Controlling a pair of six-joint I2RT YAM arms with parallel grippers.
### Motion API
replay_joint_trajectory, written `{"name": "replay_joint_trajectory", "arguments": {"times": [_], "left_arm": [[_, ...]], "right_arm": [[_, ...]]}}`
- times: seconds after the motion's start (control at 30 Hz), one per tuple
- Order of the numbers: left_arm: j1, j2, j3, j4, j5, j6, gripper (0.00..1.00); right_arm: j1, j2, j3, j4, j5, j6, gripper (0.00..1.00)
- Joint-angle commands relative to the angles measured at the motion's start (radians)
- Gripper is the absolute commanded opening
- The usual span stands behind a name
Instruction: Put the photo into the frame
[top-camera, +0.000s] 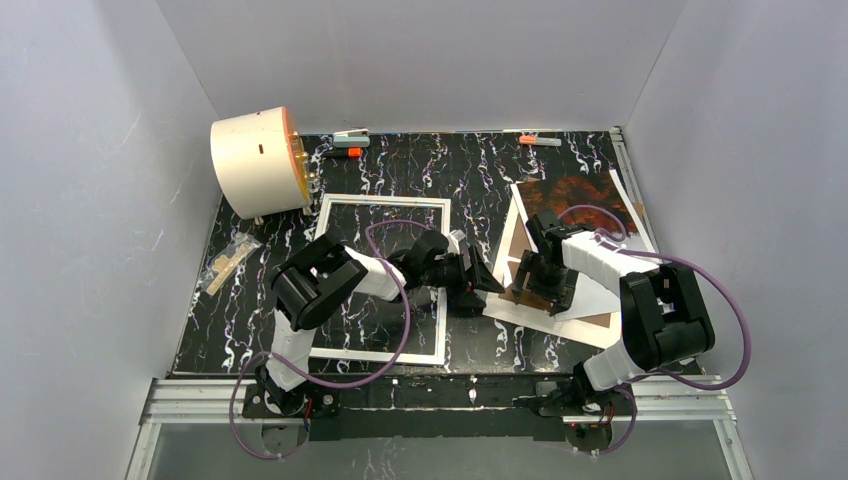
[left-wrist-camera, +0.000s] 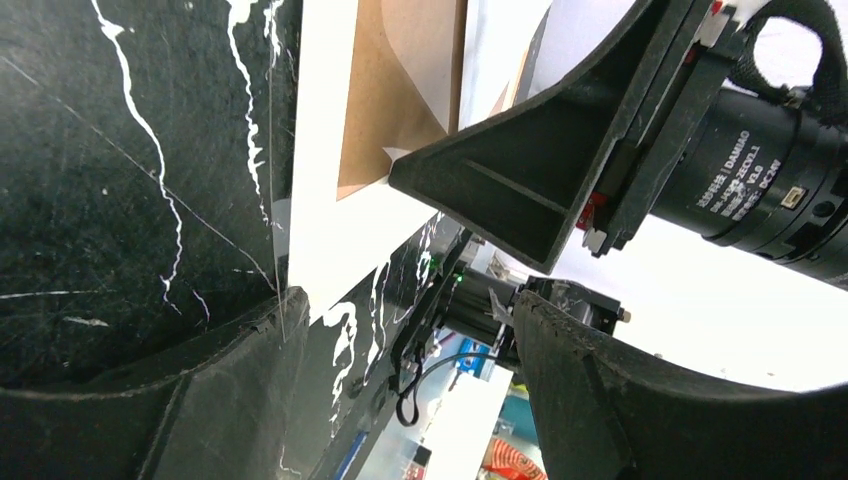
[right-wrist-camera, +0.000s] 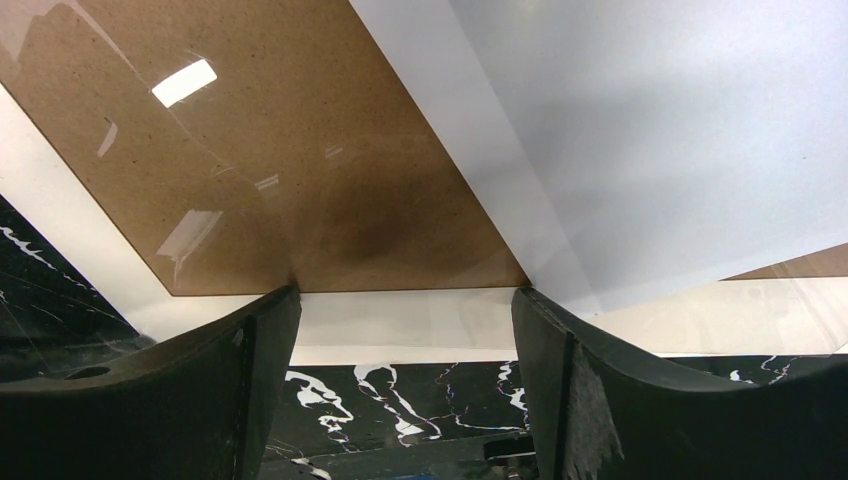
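Observation:
The frame (top-camera: 385, 201), a thin white rectangle, lies flat left of centre with the black marble showing through it. To its right lies a stack: a white-bordered sheet (top-camera: 540, 322), a brown board (top-camera: 520, 250) and on top the photo (top-camera: 575, 195), red-orange at the far end. Its grey-white half (right-wrist-camera: 650, 150) shows in the right wrist view. My right gripper (top-camera: 540, 283) (right-wrist-camera: 405, 370) hangs open over the stack's near-left part, straddling the white border (right-wrist-camera: 400, 325). At the stack's left edge my left gripper (top-camera: 488, 283) (left-wrist-camera: 410, 370) stands open and empty beside the white border (left-wrist-camera: 330, 200).
A cream cylinder with an orange lid (top-camera: 258, 162) lies at the back left. Three small tools sit along the back edge. A small clear bag of wooden parts (top-camera: 228, 262) rests at the left edge. Grey walls enclose the table.

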Motion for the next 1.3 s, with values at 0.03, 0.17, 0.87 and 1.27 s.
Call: {"name": "replay_joint_trajectory", "arguments": {"times": [0.03,0.17,0.87,1.27], "left_arm": [[0.000,-0.006,-0.028,0.003,-0.125,-0.015,0.73],[0.000,-0.030,-0.045,0.008,-0.213,0.003,0.72],[0.003,-0.088,0.166,-0.434,-0.215,0.282,0.00],[0.106,-0.196,0.582,-1.233,-0.350,0.693,0.00]], "right_arm": [[0.022,0.141,-0.183,0.291,-0.297,0.099,0.85],[0.022,0.137,-0.190,0.299,-0.294,0.104,0.85],[0.016,-0.046,-0.090,0.225,-0.238,0.081,0.80],[-0.012,-0.021,0.009,0.178,-0.130,0.066,0.82]]}}
